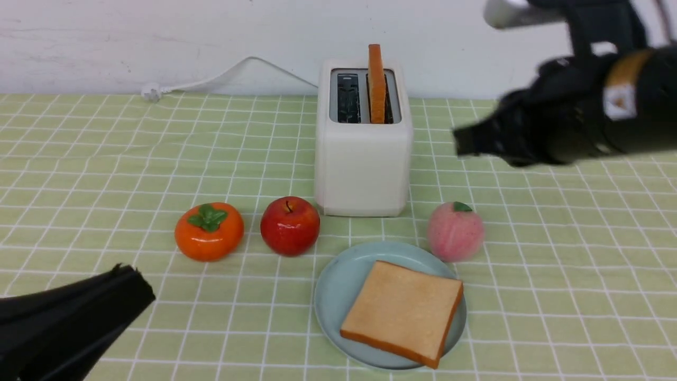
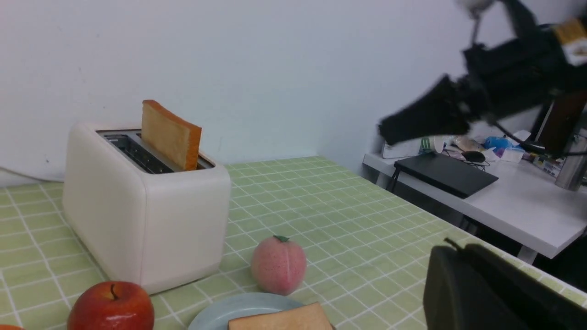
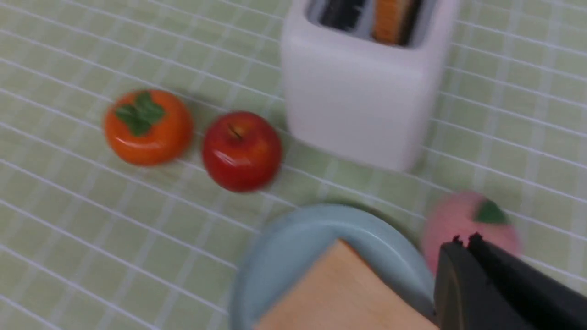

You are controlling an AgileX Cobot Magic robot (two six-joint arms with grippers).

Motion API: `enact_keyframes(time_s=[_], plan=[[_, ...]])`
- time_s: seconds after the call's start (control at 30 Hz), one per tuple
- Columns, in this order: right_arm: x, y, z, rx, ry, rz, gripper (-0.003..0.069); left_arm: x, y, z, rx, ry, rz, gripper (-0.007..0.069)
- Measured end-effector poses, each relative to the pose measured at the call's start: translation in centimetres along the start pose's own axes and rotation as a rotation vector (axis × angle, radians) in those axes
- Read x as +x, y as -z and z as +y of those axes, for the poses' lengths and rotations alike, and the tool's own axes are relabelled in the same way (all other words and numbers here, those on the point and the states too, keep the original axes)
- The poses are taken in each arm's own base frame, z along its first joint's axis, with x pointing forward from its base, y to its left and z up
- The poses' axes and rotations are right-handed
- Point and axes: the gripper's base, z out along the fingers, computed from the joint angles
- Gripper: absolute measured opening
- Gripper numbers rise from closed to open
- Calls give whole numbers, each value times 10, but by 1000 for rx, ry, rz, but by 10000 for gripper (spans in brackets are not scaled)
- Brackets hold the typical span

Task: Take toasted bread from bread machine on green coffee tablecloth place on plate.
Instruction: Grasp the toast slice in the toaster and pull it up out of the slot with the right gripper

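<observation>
One slice of toast [image 1: 403,312] lies flat on the plate [image 1: 341,264], a corner over the rim at five o'clock, so the job looks half done; the step in hand is likely fetching the second. That slice [image 1: 377,84] stands upright in the bread machine [image 1: 364,164], at twelve o'clock from the plate in the front view, its top well above the slot

The next move calls for the right gripper [image 1: 465,140] to open, straddle that thin slice and lift straight up before heading to six o'clock

The right arm [image 1: 571,106] reaches in from three o'clock, blurred, its gripper pressed together and pinching nothing, off the toaster's four o'clock side. The left gripper [image 1: 145,288], also closed and bare, points towards two o'clock, well apart from the plate, at its nine o'clock
</observation>
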Motion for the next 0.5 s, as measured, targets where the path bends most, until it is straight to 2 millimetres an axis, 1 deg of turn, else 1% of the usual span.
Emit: enact_keyframes(time_s=[0.07, 0.1, 0.13, 0.17, 0.2, 0.23, 0.27, 0.3, 0.37, 0.4, 0.43, 0.5], plan=[[-14, -31, -7, -61, -41, -35, 38, 0, 0, -2, 18, -3, 1, -13], [-18, -44, -9, -70, -58, -37, 50, 0, 0, -2, 24, -4, 1, -13], [-23, -54, -11, -81, -76, -50, 67, 0, 0, -3, 31, -5, 2, -13], [-29, -68, -13, -87, -92, -58, 99, 0, 0, -3, 38, -6, 2, -13], [-35, -73, -15, -91, -100, -75, 126, 0, 0, -4, 41, -6, 2, -13], [-39, -85, -16, -90, -106, -74, 158, 0, 0, -4, 43, -6, 2, -13], [-44, -95, -17, -91, -109, -81, 202, 0, 0, -4, 43, -6, 2, -13], [-51, -104, -17, -93, -106, -100, 262, 0, 0, -4, 43, -6, 2, -13], [-59, -123, -17, -87, -95, -119, 367, 0, 0, -4, 45, -9, 2, -13], [-58, -126, -18, -85, -94, -114, 367, 0, 0, -4, 45, -9, 2, -13], [-64, -136, -18, -76, -73, -138, 437, 0, 0, -4, 45, -11, 2, -13], [-71, -151, -21, -52, -27, -170, 510, 0, 0, -4, 45, -13, 1, -13]])
